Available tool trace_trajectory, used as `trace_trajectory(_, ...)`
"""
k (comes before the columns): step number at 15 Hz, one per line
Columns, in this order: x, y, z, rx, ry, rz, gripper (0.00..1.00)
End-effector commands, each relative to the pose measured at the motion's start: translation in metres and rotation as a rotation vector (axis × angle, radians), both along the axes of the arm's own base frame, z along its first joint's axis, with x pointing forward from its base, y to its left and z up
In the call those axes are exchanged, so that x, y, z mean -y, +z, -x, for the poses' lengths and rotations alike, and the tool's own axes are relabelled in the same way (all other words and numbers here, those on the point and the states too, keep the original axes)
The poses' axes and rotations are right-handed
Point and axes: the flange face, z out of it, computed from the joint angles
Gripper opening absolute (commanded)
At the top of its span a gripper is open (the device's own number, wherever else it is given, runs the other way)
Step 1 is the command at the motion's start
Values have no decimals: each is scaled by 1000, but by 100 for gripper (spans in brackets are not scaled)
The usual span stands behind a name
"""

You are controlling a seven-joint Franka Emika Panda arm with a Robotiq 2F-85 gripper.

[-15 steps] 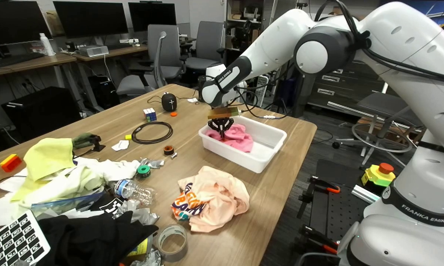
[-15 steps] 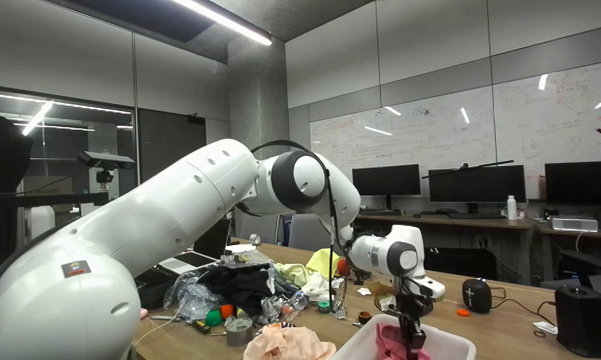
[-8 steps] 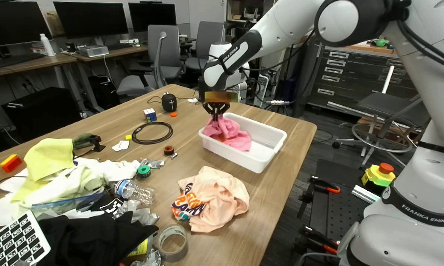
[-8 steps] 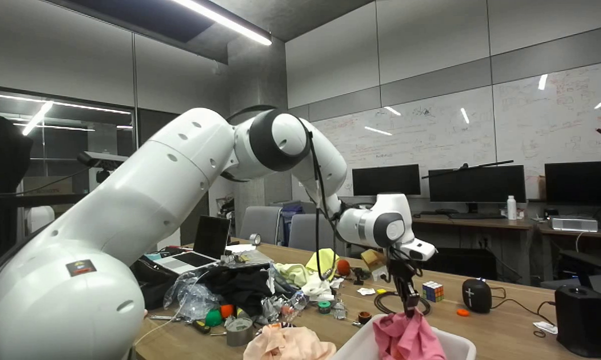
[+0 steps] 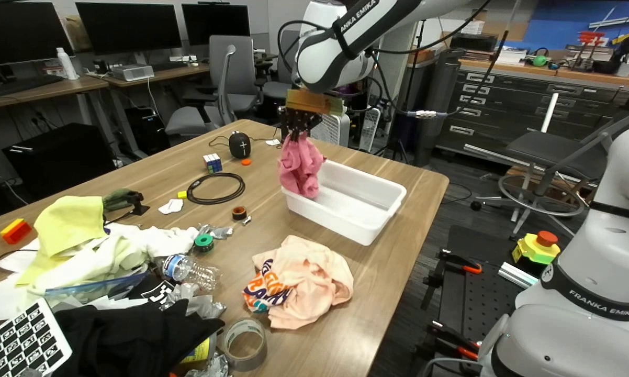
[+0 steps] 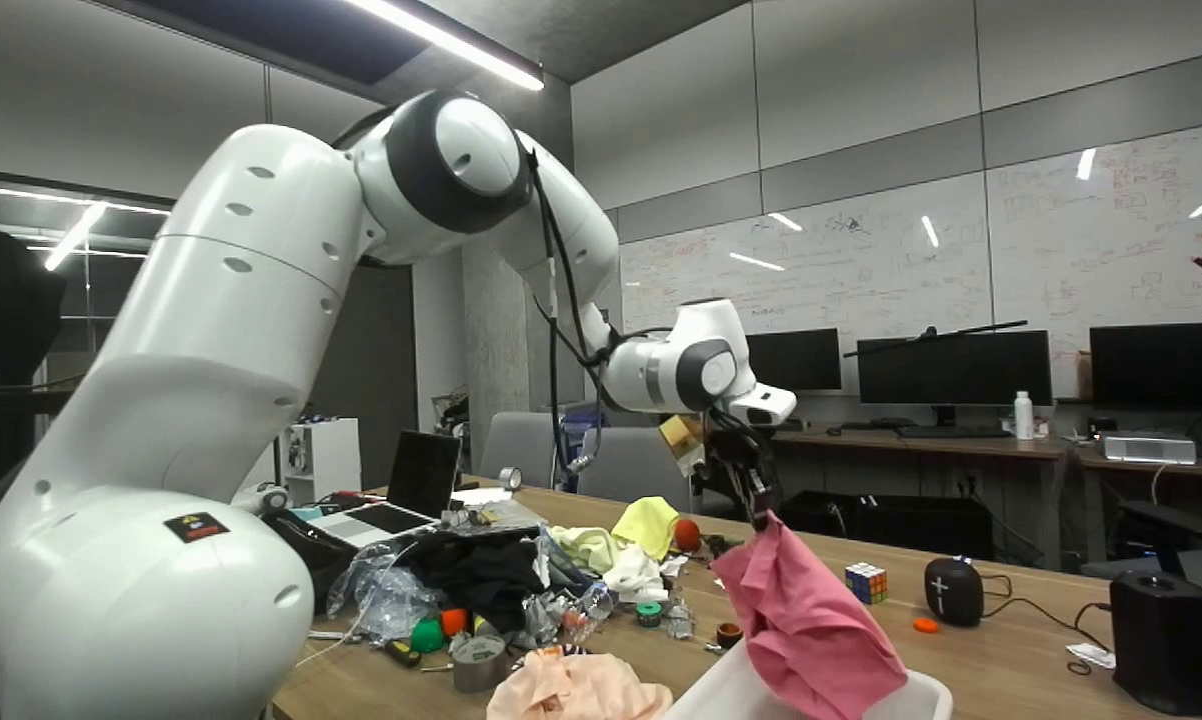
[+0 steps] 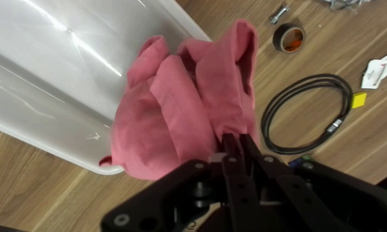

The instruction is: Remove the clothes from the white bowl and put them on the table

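A pink cloth hangs from my gripper over one end of the white bin. In the wrist view, the fingertips of the gripper are nearly together, pinching a fold of the pink cloth. The bin floor shows bare beside it. In an exterior view the gripper holds the cloth by its top, and its lower end hangs low at the bin. I cannot tell whether it touches the rim. A peach cloth lies crumpled on the wooden table beside the bin.
A coiled black cable, a small tape roll, a puzzle cube and a black speaker lie near the bin. A heap of clothes and a plastic bottle cover the table's far end from the bin.
My gripper was low in the bin at the pink cloth. It has risen with the cloth, which now hangs stretched out, and has drifted left in both exterior views. The peach cloth is unmoved.
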Motion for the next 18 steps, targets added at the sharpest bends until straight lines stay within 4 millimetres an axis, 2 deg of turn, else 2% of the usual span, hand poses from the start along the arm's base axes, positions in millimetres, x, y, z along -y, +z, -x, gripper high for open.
trace_trajectory(1,-37,52,31,81,16,24,7)
trace_trajectory(3,-58,76,40,106,41,43,7)
trace_trajectory(6,-93,100,47,110,101,82,7)
trace_trajectory(13,-213,113,37,-56,321,112,7)
trace_trajectory(15,-240,115,33,-90,360,124,7)
trace_trajectory(18,-264,118,27,-104,407,135,7)
